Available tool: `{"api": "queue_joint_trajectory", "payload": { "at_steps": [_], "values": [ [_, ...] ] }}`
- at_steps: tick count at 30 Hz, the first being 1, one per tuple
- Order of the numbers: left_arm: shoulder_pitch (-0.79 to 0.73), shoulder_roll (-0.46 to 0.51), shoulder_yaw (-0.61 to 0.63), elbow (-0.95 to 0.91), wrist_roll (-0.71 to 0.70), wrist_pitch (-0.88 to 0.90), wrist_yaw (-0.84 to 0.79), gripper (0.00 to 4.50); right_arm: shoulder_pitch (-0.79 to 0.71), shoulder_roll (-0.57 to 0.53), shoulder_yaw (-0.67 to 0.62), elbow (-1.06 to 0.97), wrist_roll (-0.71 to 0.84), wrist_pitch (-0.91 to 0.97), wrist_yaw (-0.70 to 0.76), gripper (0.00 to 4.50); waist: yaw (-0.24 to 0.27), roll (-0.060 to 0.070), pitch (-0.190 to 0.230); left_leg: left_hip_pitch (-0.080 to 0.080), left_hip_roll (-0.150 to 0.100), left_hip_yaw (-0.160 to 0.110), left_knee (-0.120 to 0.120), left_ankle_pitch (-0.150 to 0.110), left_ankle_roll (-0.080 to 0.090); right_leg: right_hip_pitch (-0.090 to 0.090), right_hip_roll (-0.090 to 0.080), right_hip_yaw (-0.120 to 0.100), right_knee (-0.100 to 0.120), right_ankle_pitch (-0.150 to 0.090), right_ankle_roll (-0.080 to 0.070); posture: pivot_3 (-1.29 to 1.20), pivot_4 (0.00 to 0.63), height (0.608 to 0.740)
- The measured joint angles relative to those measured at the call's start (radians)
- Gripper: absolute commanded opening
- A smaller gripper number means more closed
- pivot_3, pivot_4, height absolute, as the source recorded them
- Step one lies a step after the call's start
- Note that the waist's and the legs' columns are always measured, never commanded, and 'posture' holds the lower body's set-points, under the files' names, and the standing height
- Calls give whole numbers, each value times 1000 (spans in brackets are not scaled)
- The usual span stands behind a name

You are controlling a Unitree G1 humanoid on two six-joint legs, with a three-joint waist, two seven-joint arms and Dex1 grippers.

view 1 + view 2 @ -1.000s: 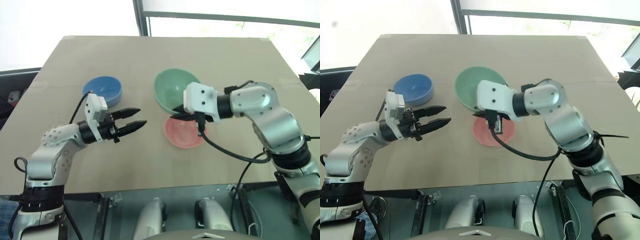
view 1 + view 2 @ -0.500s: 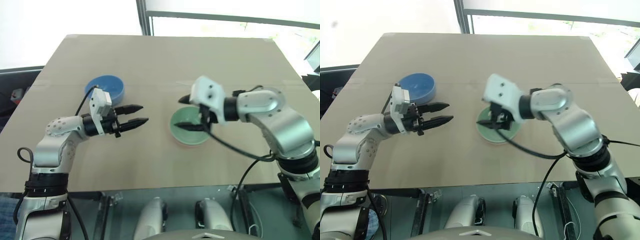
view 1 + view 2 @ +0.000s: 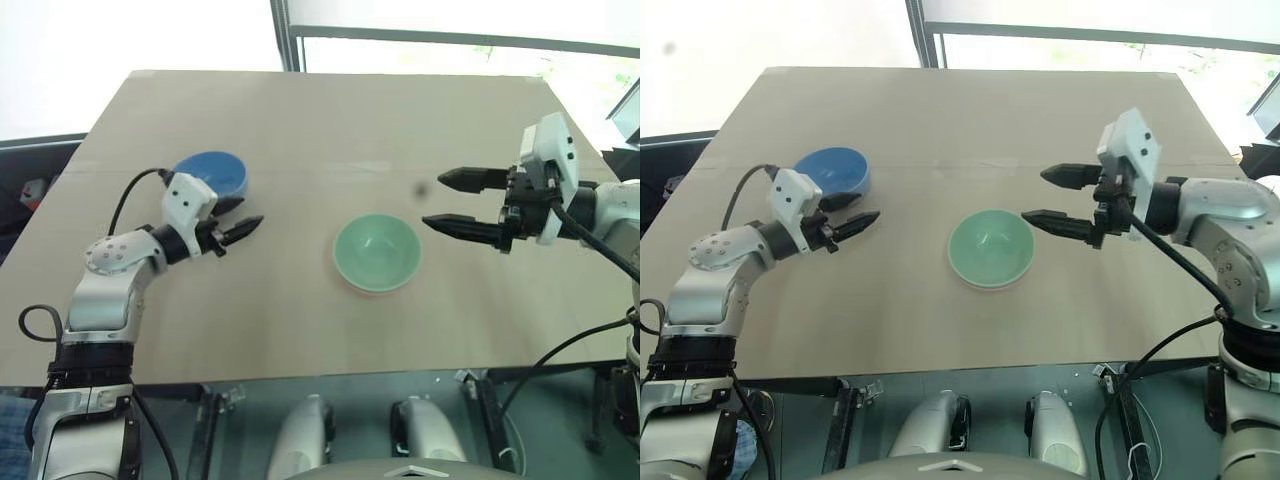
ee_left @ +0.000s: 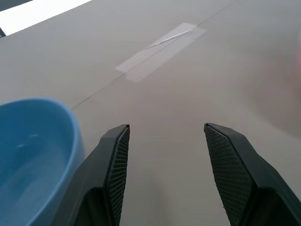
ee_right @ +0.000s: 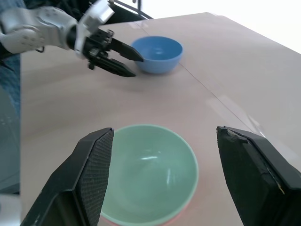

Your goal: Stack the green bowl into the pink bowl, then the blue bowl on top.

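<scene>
The green bowl [image 3: 376, 253] sits nested in the pink bowl [image 5: 182, 214], of which just a thin rim shows beneath it, at the table's middle. To its right my right gripper [image 3: 433, 200] hangs open and empty, apart from the bowl, its fingers [image 5: 94, 174] pointing toward it. At the left of the table rests the blue bowl [image 3: 210, 175], upright. My left gripper [image 3: 240, 215] is open just in front of and beside the blue bowl [image 4: 33, 155], not touching it, with bare table between its fingers [image 4: 115, 165].
The bowls rest on a tan table [image 3: 320, 120] with a strip of clear tape [image 4: 160, 52] on a seam. The table's near edge runs just in front of both arms. A window frame [image 3: 282, 35] stands behind the far edge.
My right gripper set the green bowl into the pink bowl, opened, and drew back to the right. My left gripper moved left and away toward the blue bowl.
</scene>
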Motion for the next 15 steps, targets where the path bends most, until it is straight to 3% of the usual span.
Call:
{"api": "queue_joint_trajectory", "payload": {
  "at_steps": [6, 15],
  "values": [
    [-79, -1, -5, 77, 52, -63, 48, 2684, 9, -76, 16, 8, 12, -36, -23, 3651, 17, -1, 0, -1, -1, 0, 0, 0, 1, 0, 0, 0, 0, 0, 0, 0, 150, 740],
    [-129, 1, -47, 217, 148, -120, 78, 2684, 14, -99, 40, 23, 17, -63, -56, 3651, 23, -1, 0, -2, -1, 0, 0, 0, 1, 0, 0, -1, 0, 0, 0, 0, 150, 740]
  ]
}}
